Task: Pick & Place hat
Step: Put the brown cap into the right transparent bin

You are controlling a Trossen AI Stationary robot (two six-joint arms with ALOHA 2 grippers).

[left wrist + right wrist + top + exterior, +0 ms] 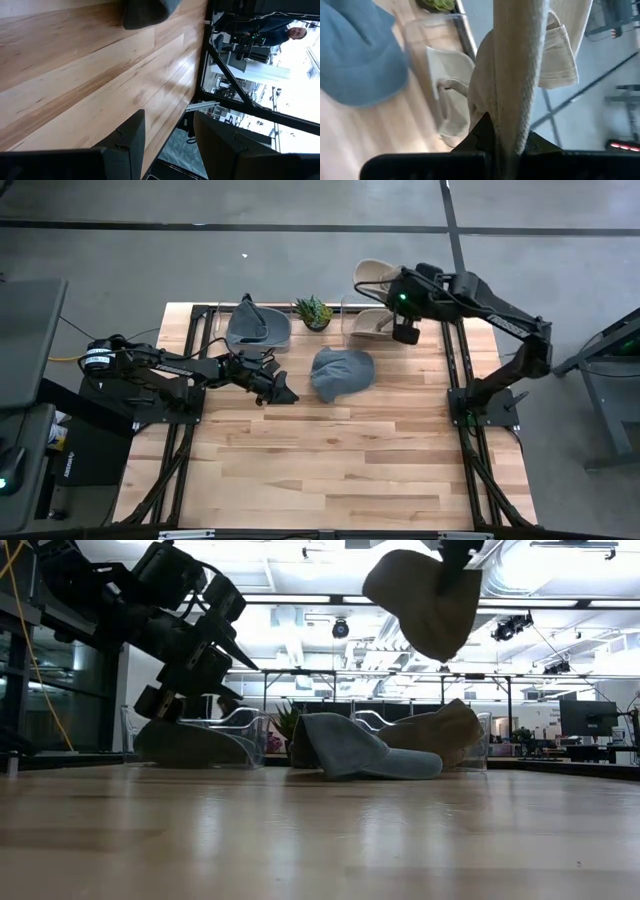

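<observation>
Beige hat: beige cloth cap (375, 274) hangs in the air from the right gripper (391, 300), above the far-right clear plastic bin (352, 320); in the low view we see it dangling (425, 595) well clear of the table.
Right gripper: fingers pinched tight on a fold of the beige cloth cap (517, 75); in the right wrist view the fabric runs up from between the two dark fingers.
Bin below it: we see a second beige cloth hat (368, 322) resting inside that clear plastic bin, also visible past the held cap (451, 95).
Blue hat: blue-grey fabric cap (341, 371) lies on the wooden table (330, 470), just in front of that bin and apart from both grippers; its brim points to the right in the low view.
Grey hat: dark grey cap (255, 325) sits in a second clear bin (285, 338), beyond the small green potted plant (314, 311) from the first bin.
Left gripper: left gripper (281, 392) hovers near the blue-grey fabric cap on the side away from the right arm, fingers (127, 137) partly apart with nothing between them; we see bare wood, the table's edge and the room past them.
</observation>
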